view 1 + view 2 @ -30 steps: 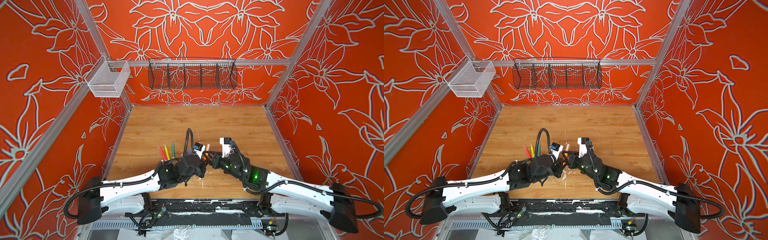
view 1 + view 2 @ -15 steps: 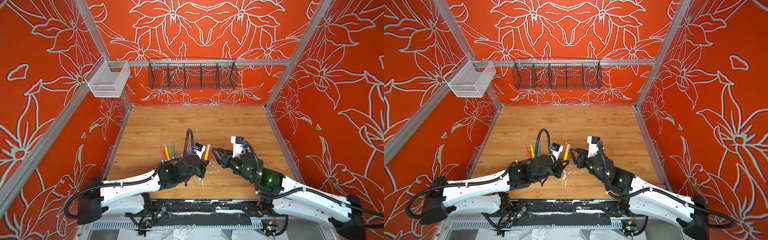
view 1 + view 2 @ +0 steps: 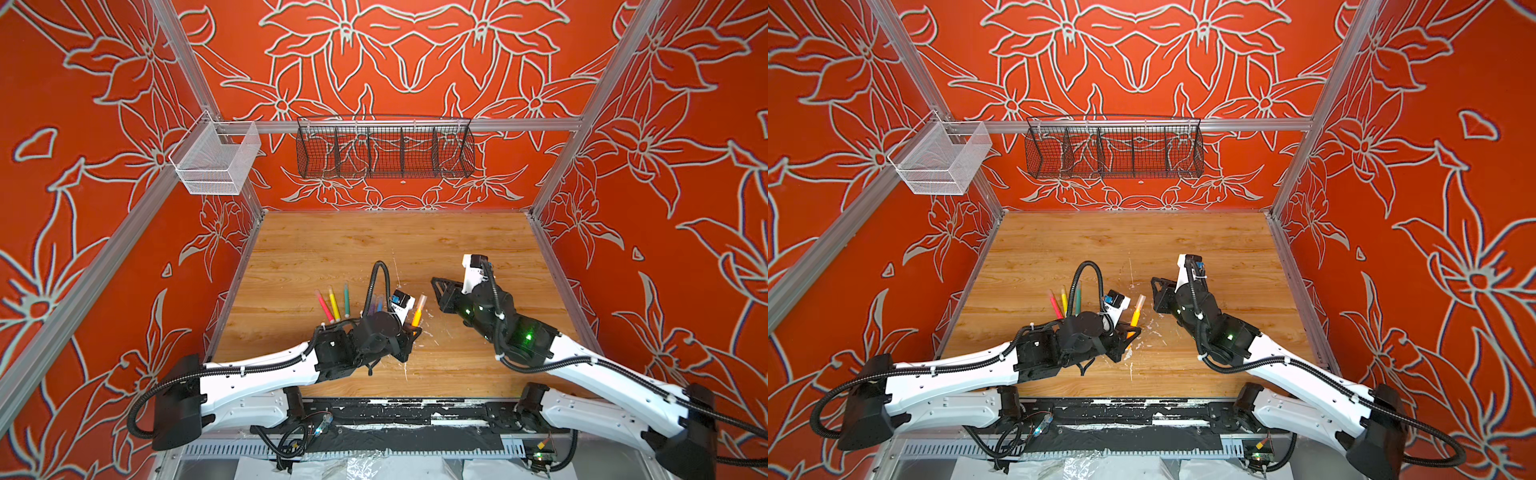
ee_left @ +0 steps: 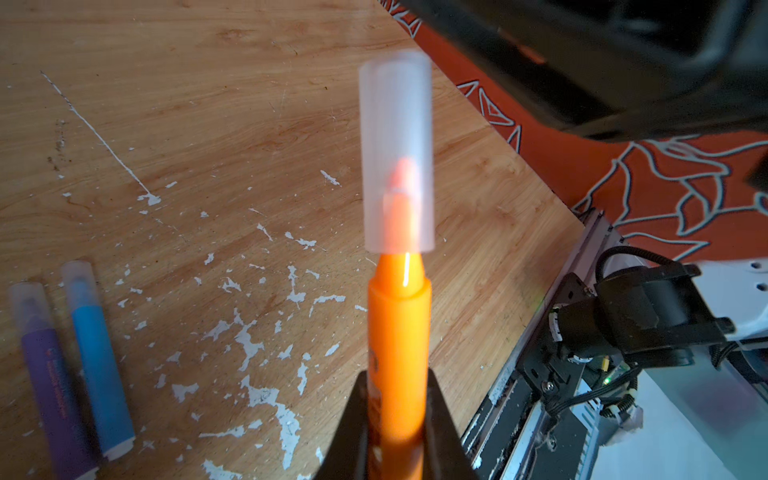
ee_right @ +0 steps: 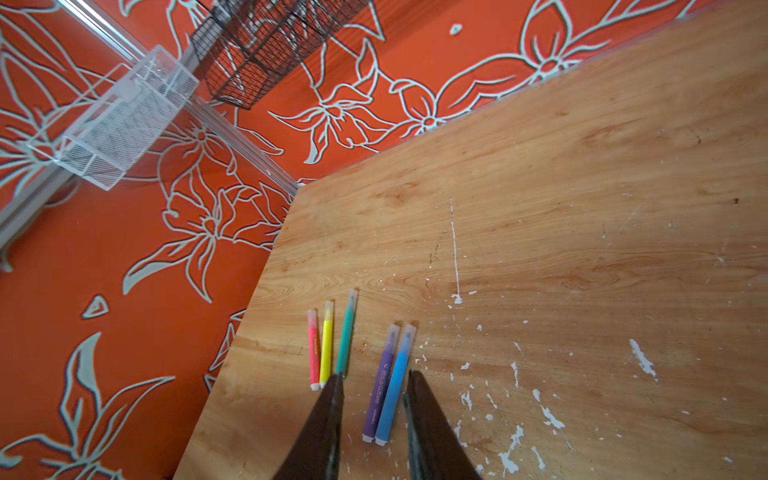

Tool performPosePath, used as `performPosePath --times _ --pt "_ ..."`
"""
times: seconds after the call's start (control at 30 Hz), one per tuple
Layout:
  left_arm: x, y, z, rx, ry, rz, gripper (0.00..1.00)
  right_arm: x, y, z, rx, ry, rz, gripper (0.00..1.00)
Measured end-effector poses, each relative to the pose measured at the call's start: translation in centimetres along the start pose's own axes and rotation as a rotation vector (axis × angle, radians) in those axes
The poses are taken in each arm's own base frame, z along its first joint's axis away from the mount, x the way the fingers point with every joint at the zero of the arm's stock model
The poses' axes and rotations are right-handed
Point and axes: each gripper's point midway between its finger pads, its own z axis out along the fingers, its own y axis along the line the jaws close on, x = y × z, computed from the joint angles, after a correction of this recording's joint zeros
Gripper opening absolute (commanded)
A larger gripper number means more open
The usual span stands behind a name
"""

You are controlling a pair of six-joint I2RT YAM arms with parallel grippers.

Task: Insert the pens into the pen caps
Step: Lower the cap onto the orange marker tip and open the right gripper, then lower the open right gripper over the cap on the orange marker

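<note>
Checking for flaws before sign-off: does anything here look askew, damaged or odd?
The clear cap on the orange pen, held in the left gripper, looks not fully seated: bare neck shows below it, unlike the flush cap on the blue pen. White flecks mar the table.

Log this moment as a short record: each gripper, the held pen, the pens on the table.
left gripper: shut on the orange pen
orange pen: clear cap over its tip, a strip of neck bare below it
right gripper: open, empty, apart from the orange pen
lying on table: red-pink pen, yellow pen, green pen together; purple pen, blue pen side by side
those five: all capped
</note>
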Motion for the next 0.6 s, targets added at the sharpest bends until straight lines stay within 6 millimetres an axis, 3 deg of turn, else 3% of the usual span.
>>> performPosePath --times 0.1,0.23,0.6 --pt "0.0 -0.1 -0.1 0.009 -0.001 0.002 0.0 0.6 -0.2 0.9 -0.003 0.032 0.001 0.26" --pt "0.1 -0.2 -0.2 0.015 0.002 0.003 0.0 1.3 1.1 1.4 -0.068 0.068 0.006 0.25" --pt "0.2 -0.1 0.0 0.011 0.008 0.011 0.0 1.7 3.7 0.9 -0.207 0.105 0.022 0.22"
